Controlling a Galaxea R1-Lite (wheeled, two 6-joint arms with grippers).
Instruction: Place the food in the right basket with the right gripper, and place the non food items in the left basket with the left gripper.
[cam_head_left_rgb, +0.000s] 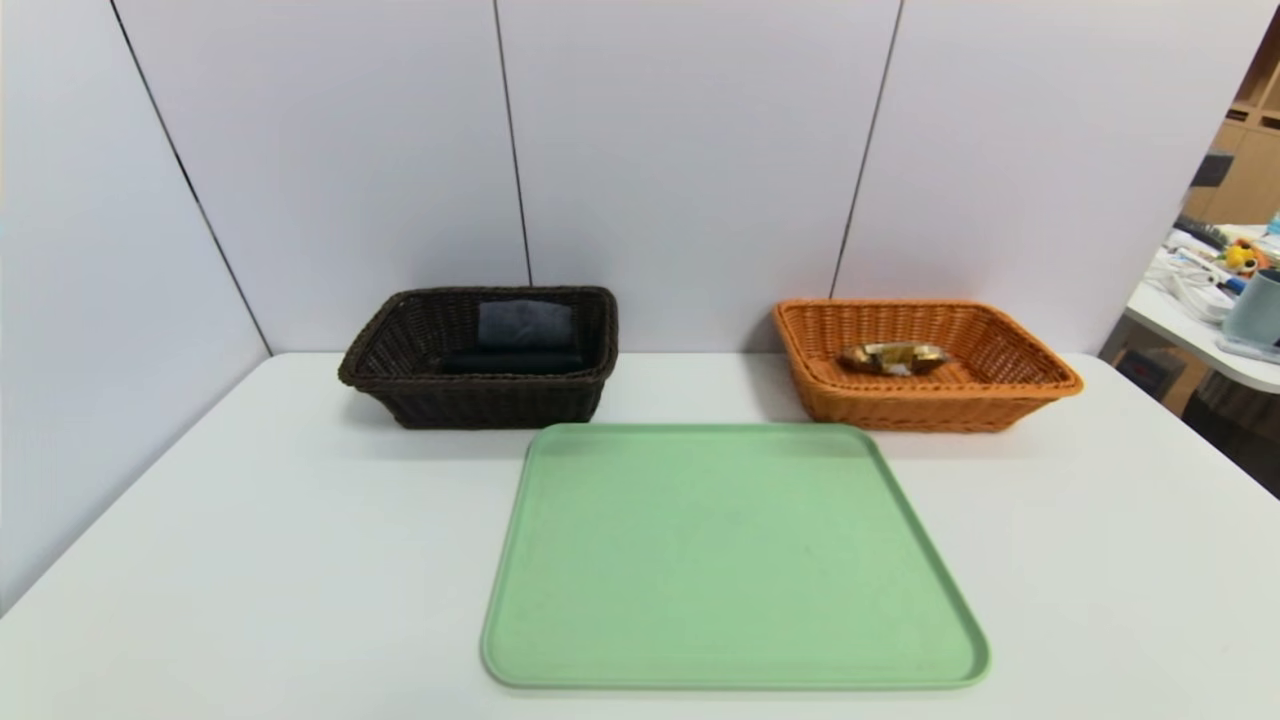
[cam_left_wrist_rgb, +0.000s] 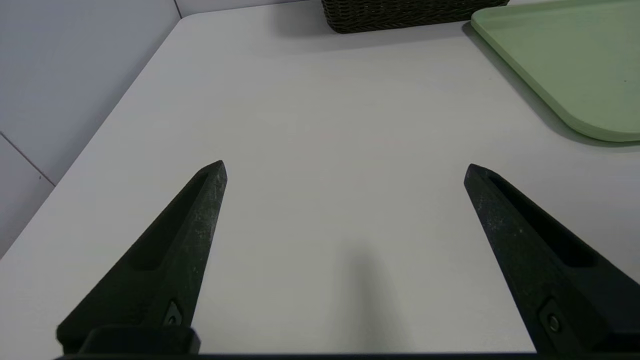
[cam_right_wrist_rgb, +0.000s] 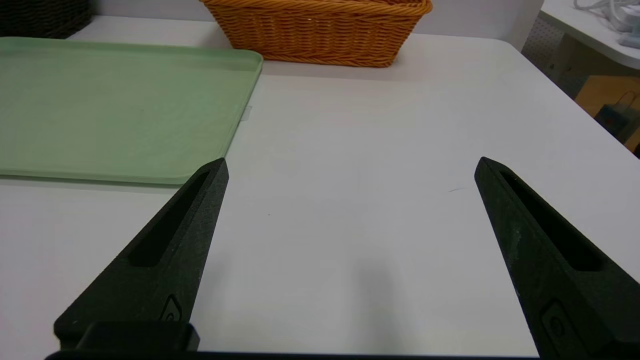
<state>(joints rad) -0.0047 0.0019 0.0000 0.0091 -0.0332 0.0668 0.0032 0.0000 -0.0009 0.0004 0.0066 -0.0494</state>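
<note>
- Here the left gripper (cam_left_wrist_rgb: 345, 167) is hanging over bare table (cam_left_wrist_rgb: 320, 150) near the robot's left side, its two black fingers (cam_left_wrist_rgb: 165, 250) spread wide and holding nothing.
- The right gripper (cam_right_wrist_rgb: 350, 165) is sitting likewise over bare table on the right side, fingers (cam_right_wrist_rgb: 165, 250) spread wide, nothing between them.
- Neither gripper is showing in the head view; each is appearing only in its own wrist view.
- A green tray (cam_head_left_rgb: 735, 560) is lying flat in the middle of the table, between the two grippers, with nothing resting on it.
- The left basket (cam_head_left_rgb: 480, 400) is standing beyond the tray's far left corner, close to the wall panels (cam_head_left_rgb: 690, 150).
- A grey cloth (cam_head_left_rgb: 524, 325) is leaning inside the left basket above a dark roll (cam_head_left_rgb: 510, 362) lying along its floor.
- The right basket (cam_head_left_rgb: 920, 405) is standing beyond the tray's far right corner.
- The food (cam_head_left_rgb: 893, 357) is lying inside the right basket, on its floor toward the back wall.
- A second, cluttered table (cam_head_left_rgb: 1215, 320) is showing at the far right edge.
</note>
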